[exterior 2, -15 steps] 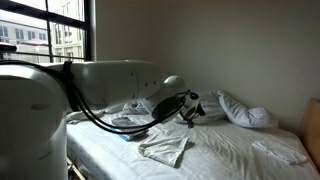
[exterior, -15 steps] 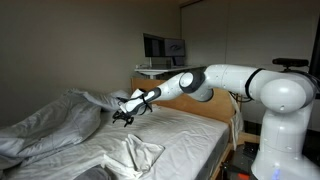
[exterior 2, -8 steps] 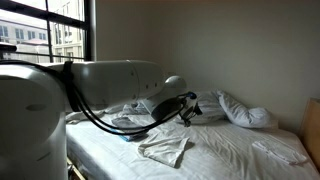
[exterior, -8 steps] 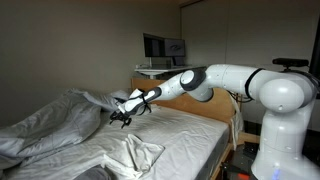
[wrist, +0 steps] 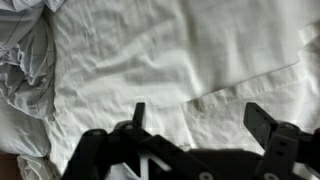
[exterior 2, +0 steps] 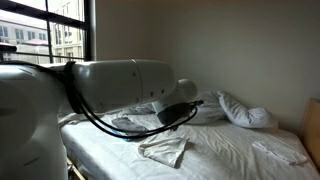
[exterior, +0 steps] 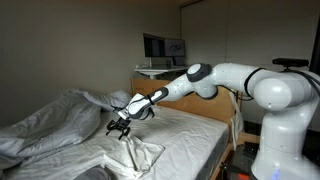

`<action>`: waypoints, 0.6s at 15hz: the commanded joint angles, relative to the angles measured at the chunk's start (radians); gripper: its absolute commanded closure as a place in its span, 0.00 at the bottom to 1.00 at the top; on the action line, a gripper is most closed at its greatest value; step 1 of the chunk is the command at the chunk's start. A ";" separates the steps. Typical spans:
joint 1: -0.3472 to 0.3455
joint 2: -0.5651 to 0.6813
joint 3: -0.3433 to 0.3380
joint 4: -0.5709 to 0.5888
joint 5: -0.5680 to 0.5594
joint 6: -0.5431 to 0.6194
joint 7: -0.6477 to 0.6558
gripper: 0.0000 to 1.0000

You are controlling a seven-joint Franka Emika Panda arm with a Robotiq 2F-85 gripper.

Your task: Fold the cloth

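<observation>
A small white cloth (exterior: pixel 140 152) lies rumpled on the white bed sheet; it also shows in an exterior view (exterior 2: pixel 165 150) and fills the lower middle of the wrist view (wrist: pixel 215 105). My gripper (exterior: pixel 119 127) hangs just above the cloth's far edge, fingers pointing down. In the wrist view the gripper (wrist: pixel 200 118) is open with both dark fingers spread wide, and nothing is between them. In an exterior view the gripper is mostly hidden behind my arm.
A crumpled grey duvet (exterior: pixel 50 125) lies piled at one side of the bed, also in the wrist view (wrist: pixel 25 70). A pillow (exterior 2: pixel 245 110) sits near the wall. A wooden headboard (exterior: pixel 190 108) and a window (exterior 2: pixel 45 35) border the bed.
My gripper has moved down and towards the cloth, from over the bare sheet to just above the cloth's edge. The cloth has not moved.
</observation>
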 commanded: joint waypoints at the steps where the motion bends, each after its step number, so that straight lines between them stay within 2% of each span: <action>1: -0.012 -0.026 -0.028 -0.135 -0.049 0.058 -0.003 0.00; 5: 0.080 -0.039 -0.102 -0.144 -0.136 0.098 0.014 0.00; 6: 0.153 -0.095 -0.183 -0.155 -0.057 0.150 -0.028 0.00; 7: 0.153 -0.069 -0.166 -0.143 -0.176 0.150 0.034 0.00; 8: 0.234 -0.128 -0.257 -0.155 -0.070 0.198 -0.014 0.00; 9: 0.275 -0.141 -0.295 -0.156 -0.077 0.228 -0.004 0.00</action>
